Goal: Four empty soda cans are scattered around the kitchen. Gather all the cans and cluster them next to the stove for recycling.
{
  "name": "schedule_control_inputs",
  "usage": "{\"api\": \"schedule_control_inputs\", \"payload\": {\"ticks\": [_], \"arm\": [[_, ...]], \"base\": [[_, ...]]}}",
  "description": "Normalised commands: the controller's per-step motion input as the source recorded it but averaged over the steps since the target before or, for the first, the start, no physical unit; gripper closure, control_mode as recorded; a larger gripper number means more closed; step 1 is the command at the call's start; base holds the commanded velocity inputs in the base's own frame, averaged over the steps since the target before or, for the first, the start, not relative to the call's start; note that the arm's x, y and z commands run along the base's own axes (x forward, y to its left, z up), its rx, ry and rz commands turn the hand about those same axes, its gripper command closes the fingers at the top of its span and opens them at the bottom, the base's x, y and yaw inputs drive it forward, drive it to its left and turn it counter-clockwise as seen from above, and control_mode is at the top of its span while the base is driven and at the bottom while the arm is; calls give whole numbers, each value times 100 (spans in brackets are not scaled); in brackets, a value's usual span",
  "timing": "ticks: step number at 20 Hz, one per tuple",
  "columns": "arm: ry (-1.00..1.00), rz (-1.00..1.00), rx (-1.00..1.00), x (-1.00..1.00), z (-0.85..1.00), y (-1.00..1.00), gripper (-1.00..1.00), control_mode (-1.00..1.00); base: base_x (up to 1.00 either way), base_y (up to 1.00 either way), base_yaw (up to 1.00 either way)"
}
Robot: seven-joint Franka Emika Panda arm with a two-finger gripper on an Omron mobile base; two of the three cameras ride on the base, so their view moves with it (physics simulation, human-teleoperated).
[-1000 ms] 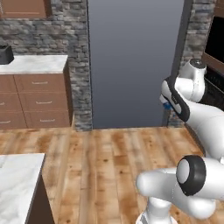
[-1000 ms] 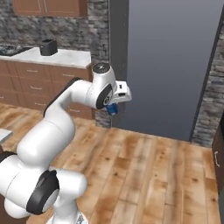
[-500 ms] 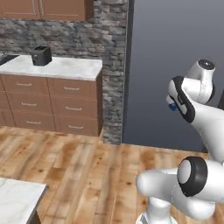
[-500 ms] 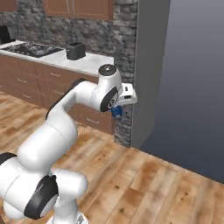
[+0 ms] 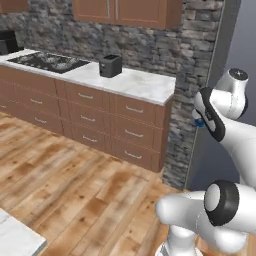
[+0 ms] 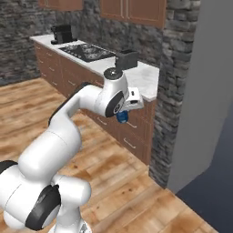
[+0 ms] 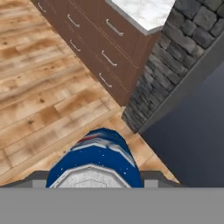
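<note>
My gripper (image 6: 122,118) is shut on a blue-and-white soda can (image 6: 121,116), held in the air in front of the brown drawers. Its blue side and silver top (image 7: 94,159) loom close in the hand view, over the wood floor. A sliver of that can (image 5: 199,122) peeks out beside the arm in the left base view. The stove (image 5: 47,61), a flat black cooktop with grates (image 6: 86,51), lies in the marble counter well to the left of the gripper.
A black boxy appliance (image 5: 110,65) stands on the counter (image 5: 140,84) right of the stove; a dark machine (image 6: 61,32) stands beyond it. A stone pillar (image 6: 175,82) and tall grey panel (image 6: 202,91) rise at the right. A marble corner (image 5: 15,241) juts in low left.
The whole scene has swept sideways with the base: the stove counter has come into view and the grey panel has slid right. The can has stayed in the gripper.
</note>
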Motion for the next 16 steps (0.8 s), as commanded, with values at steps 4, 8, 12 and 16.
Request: {"api": "schedule_control_inputs", "payload": {"ticks": [4,8,12,16], "arm": [[0,0,0,0,0,0,100,100],[0,0,0,0,0,0,100,100],[0,0,0,0,0,0,100,100],[0,0,0,0,0,0,100,100]], "base": [[100,-18,58],[100,-18,57],[100,-15,57],[100,-22,53]]}}
